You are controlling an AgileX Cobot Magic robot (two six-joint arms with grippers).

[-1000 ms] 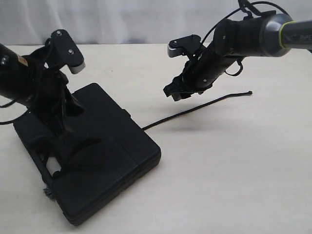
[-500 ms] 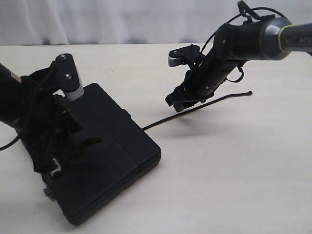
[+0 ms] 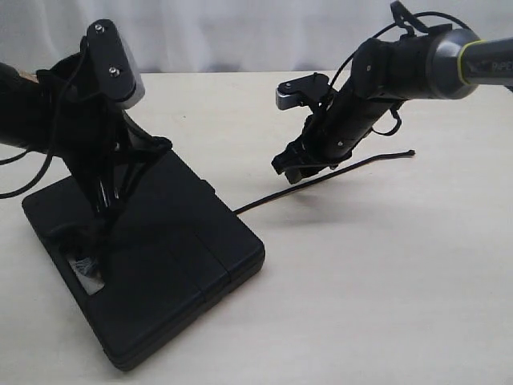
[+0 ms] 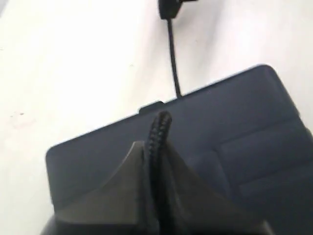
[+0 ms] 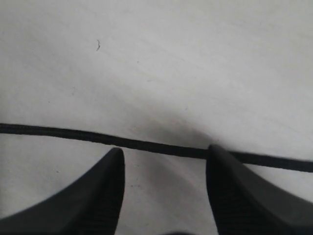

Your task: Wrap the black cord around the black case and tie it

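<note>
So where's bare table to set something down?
Free: near-right table, edged by case and cord; also the far strip between left gripper and right gripper. Crowded: over the case, where the left gripper pinches the cord.

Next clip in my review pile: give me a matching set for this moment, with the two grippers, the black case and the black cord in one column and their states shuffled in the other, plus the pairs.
Things
1. left gripper
2. right gripper
3. black case
4. black cord

States
A. lying flat on the table
B. jaws open, fingertips close to the cord on the tabletop
C. shut, pinching a braided strand above the case
D. running from the case's edge out across the table

Pairs: 1-C, 2-B, 3-A, 4-D
</note>
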